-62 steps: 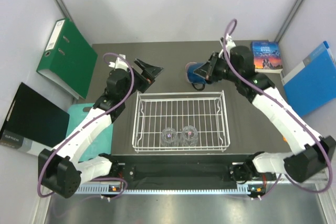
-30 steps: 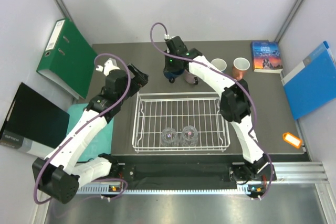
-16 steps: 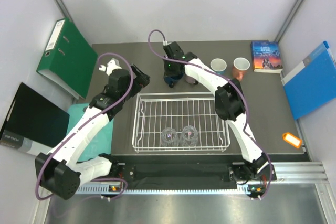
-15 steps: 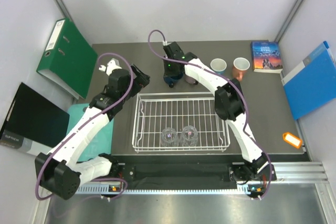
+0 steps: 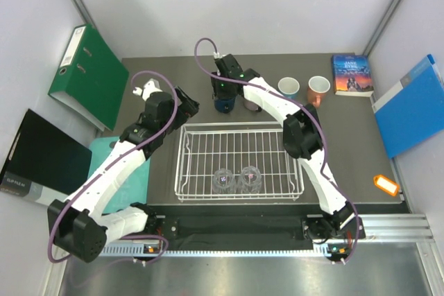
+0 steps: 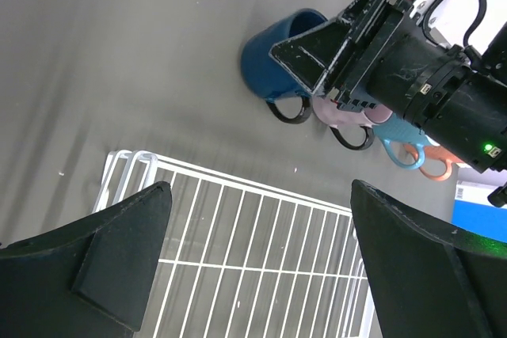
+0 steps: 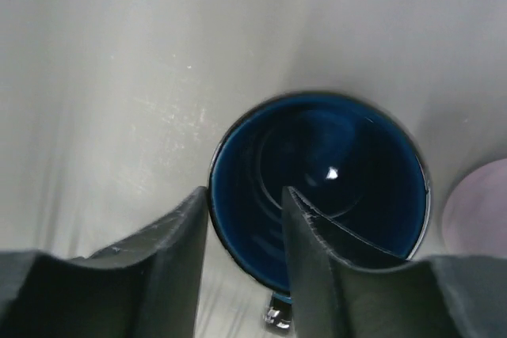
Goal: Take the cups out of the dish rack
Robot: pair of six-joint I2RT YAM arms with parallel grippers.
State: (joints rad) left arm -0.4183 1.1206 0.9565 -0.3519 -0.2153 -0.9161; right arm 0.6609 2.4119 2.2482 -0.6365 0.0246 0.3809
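Observation:
The dark navy mug [image 5: 223,104] stands upright on the table behind the white wire dish rack [image 5: 300,164]. My right gripper [image 5: 223,96] is over it, slightly open, one finger inside the mug [image 7: 317,187] and one outside the rim. The mauve-pink mug [image 5: 251,102], light blue mug [image 5: 288,86] and orange mug [image 5: 319,87] stand in a row to its right. Two clear tumblers [image 5: 223,179] [image 5: 250,179] sit in the rack's near part. My left gripper [image 5: 186,105] is wide open and empty above the rack's far-left corner [image 6: 238,227].
A green binder [image 5: 89,74] and a black folder [image 5: 41,161] lie at the left, beside a teal cutting board [image 5: 104,150]. A book [image 5: 352,74] and a blue folder [image 5: 413,105] lie at the right. An orange tag [image 5: 386,184] lies near the right front.
My right arm has swung left with the navy mug and set it down left of the pink mug. My left gripper has edged left towards the rack's corner.

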